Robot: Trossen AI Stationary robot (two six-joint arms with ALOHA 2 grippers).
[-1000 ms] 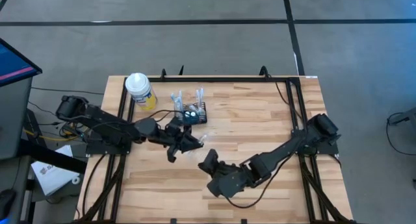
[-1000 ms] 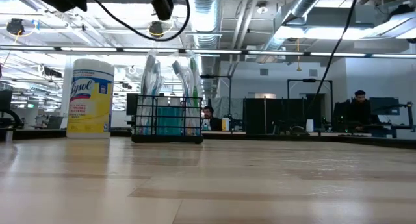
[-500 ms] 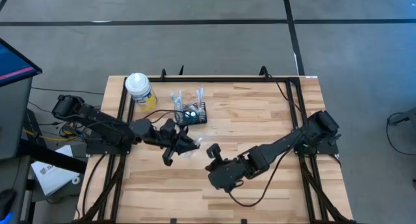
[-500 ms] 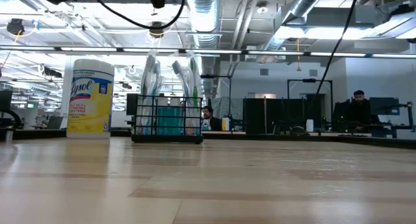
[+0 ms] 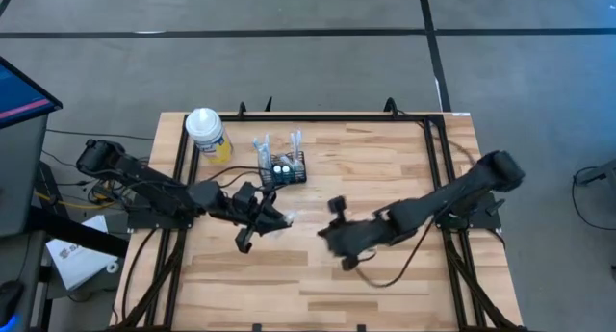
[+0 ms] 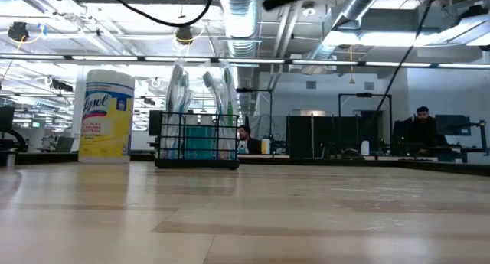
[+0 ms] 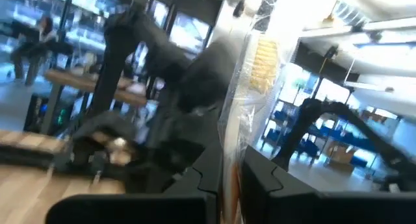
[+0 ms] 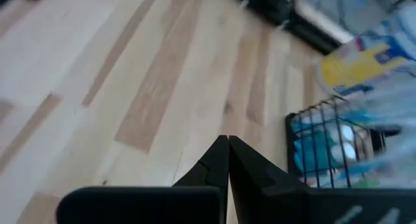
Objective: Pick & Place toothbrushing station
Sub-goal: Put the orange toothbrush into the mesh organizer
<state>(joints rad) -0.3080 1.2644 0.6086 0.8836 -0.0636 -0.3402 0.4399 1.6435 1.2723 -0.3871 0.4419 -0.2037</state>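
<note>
From above, you're seeing the toothbrushing station [image 5: 286,168] sitting near the table's [image 5: 385,159] far edge, the yellow canister [image 5: 207,135] just beside it; your left gripper [image 5: 279,217] is hovering nearby, your right gripper [image 5: 332,238] mid-table. At table level, the caddy [image 6: 197,140] is holding upright toothbrushes [image 6: 178,96]. Your left wrist camera is showing its fingers [image 7: 260,178] clenching a clear-wrapped toothbrush [image 7: 257,74]. Your right wrist camera is showing pinched-together fingers [image 8: 250,171] gripping nothing, the caddy [image 8: 325,146] ahead.
</note>
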